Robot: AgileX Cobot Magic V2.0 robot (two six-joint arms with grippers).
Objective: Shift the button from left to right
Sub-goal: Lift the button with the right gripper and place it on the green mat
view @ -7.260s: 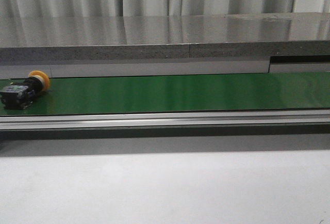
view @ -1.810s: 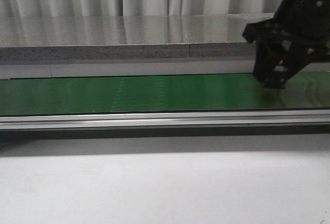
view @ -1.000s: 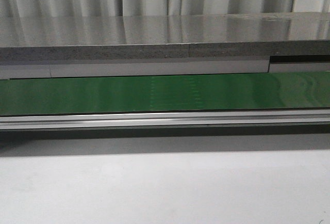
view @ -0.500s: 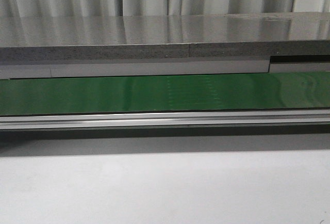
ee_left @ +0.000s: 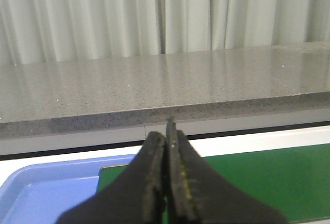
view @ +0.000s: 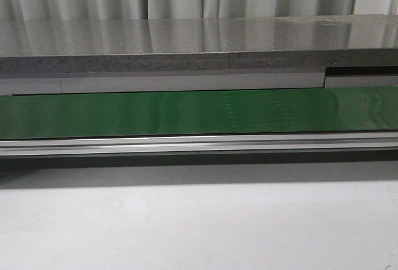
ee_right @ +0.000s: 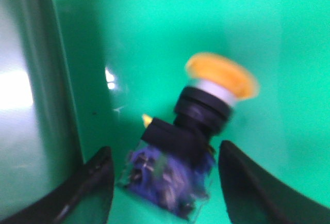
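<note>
Lying tilted on a smooth, glossy green belt (ee_right: 154, 28), slightly blurred: the button (ee_right: 198, 131), with a round yellow-orange mushroom cap on a silver collar, a black ribbed neck and a blocky dark body bearing bluish, clear-cased contacts. Sits at lower centre of the right wrist view, between the two dark, curved fingers (ee_right: 95, 182) of the right hand (ee_right: 167, 188), spread wide and touching nothing. In the left wrist view, pressed together at lower centre with nothing between them: the black, wedge-shaped tips of the left hand (ee_left: 166, 182), above a pale blue plastic tray (ee_left: 46, 193) and the belt's edge. Behind, a speckled grey stone-like bench (ee_left: 154, 90) and pleated white curtains (ee_left: 103, 12). In the front view, only the belt, a brushed aluminium rail (view: 199, 144) and a matte white bench (view: 199, 226).
</note>
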